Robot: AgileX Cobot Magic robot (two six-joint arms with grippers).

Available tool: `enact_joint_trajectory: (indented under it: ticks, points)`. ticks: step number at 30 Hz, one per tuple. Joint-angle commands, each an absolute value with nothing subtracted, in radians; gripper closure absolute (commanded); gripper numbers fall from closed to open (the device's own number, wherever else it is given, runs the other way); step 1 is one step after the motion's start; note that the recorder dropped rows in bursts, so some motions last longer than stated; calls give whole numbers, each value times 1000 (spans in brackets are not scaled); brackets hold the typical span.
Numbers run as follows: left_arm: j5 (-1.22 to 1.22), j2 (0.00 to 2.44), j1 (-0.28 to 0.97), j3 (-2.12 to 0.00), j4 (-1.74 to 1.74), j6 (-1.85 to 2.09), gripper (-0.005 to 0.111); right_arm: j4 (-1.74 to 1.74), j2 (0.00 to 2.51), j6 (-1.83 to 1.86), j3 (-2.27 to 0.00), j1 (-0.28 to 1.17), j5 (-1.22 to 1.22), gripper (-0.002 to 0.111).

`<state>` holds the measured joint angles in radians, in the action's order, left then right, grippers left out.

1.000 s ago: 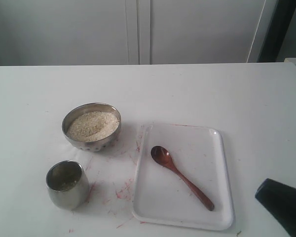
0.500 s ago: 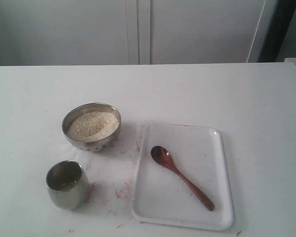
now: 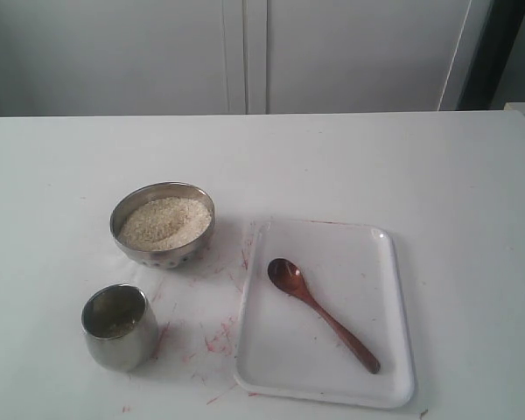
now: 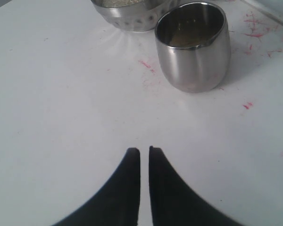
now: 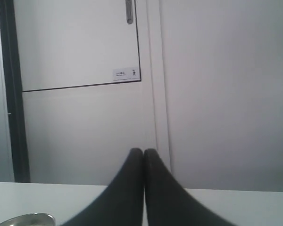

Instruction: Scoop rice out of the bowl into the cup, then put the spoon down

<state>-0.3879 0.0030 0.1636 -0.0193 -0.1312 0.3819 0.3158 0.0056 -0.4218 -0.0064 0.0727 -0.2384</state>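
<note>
Gone from the near right corner is the dark arm that showed there a second ago; nothing else has shifted.

The spoon [image 3: 322, 315] lies flat on the white tray [image 3: 367, 254], scoop toward the far left and slim handle running to the near right. It looks light and stiff, a single piece of smooth wood, so it should neither bend nor break, though the polished handle could slip or roll between hard fingers. The best hold, I'd say, is across the handle a little past its middle toward the near end, which keeps the scoop clear for dipping. Because it sits flush on the tray, the fingers would have to come down close on either side.

Left of the tray stands the bowl [image 3: 162, 254], heaped with rice [image 3: 164, 221]. Nearer, and apart from it, the cup [image 3: 118, 346] has a thin layer of something pale at its bottom.

The left pincer [image 4: 144, 151] hovers over bare bench [image 4: 61, 94] just short of the cup, its fingers drawn almost together on nothing. The right pincer [image 5: 144, 151] is clenched, empty and pointing at the far cabinets.
</note>
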Motion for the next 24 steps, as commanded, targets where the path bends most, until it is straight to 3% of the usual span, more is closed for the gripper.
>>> enact_joint_trajectory:
  ticks: [1, 20, 24]
  points:
    - [-412, 0, 169, -12, -141, 382, 92, 315, 0, -421, 0, 19, -240, 108]
    - [-412, 0, 169, -12, -141, 382, 92, 315, 0, -421, 0, -72, -232, 108]
    - [-412, 0, 169, -12, -141, 382, 92, 315, 0, -421, 0, -113, -11, 108]
